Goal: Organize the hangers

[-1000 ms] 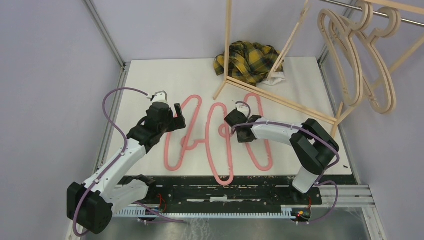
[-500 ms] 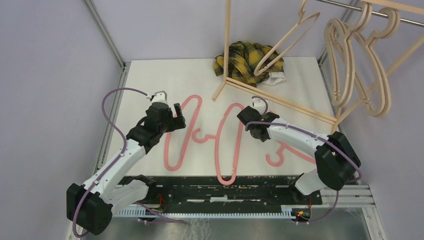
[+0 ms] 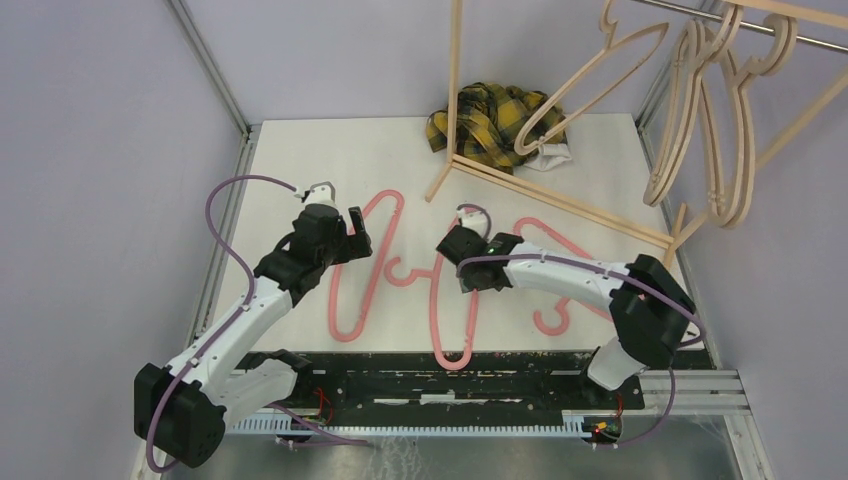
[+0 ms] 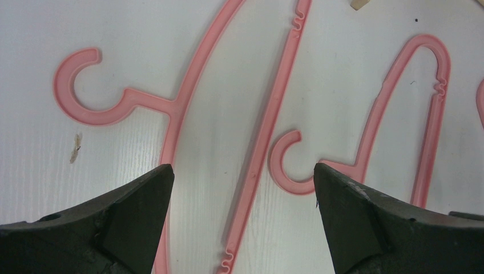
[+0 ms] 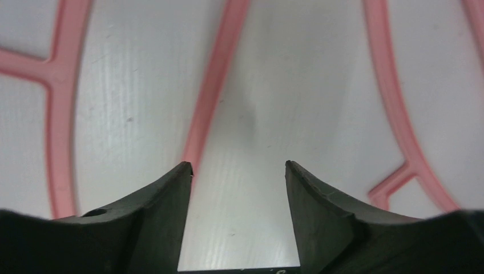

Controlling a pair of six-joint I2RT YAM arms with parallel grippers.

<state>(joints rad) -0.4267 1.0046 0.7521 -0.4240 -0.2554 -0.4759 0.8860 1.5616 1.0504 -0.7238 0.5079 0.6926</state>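
Three pink hangers lie flat on the white table: a left one, a middle one and a right one lying askew. Several tan hangers hang from the rail at top right, and one swings out to the left. My left gripper hovers open over the left pink hanger; in its wrist view the gripper straddles that hanger's straight bar without touching it. My right gripper is open above the middle hanger. In the right wrist view the gripper holds nothing, and a pink bar runs by its left fingertip.
The light wooden rack frame stands across the back right of the table, its lower bar running diagonally near the right pink hanger. A yellow-black plaid cloth lies bunched behind it. Metal posts edge the table.
My right gripper dragged the right pink hanger rightward and askew, opened off it, then moved back left over the middle hanger. The tan hangers on the rail have swung. The left arm has not moved.
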